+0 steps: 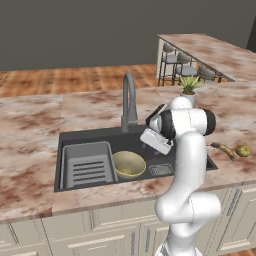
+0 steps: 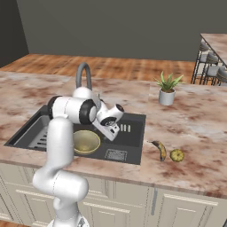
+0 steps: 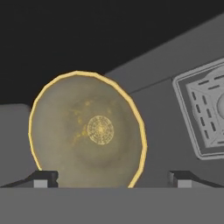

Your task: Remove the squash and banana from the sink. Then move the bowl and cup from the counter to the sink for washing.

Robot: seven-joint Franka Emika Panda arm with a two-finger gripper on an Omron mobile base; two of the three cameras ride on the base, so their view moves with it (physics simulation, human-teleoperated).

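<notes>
- The bowl (image 1: 129,164) sits inside the sink (image 1: 100,134), centre of the left base view, just right of the ribbed tray insert (image 1: 88,165).
- From the right base view the bowl (image 2: 86,141) lies left of centre, with the square drain grate (image 2: 115,154) on the basin floor beside it.
- The gripper (image 3: 112,177) hangs over the basin; in the hand view its fingers (image 3: 45,177) stand wide apart at the bottom edge, nothing between them, and the bowl (image 3: 87,131) fills the left half of the frame.
- The banana (image 2: 161,150) rests on the counter (image 2: 195,128) at right of centre in the right base view, out of the sink, with the squash (image 2: 177,155) just beside it.
- The same pair shows at the right edge of the left base view: banana (image 1: 223,149), squash (image 1: 243,150).
- A potted plant (image 2: 167,90) stands upright farther back on the counter.
- The faucet (image 1: 128,102) rises behind the basin.
- Whether the bowl lies flat or slightly tipped is hard to judge from here.
</notes>
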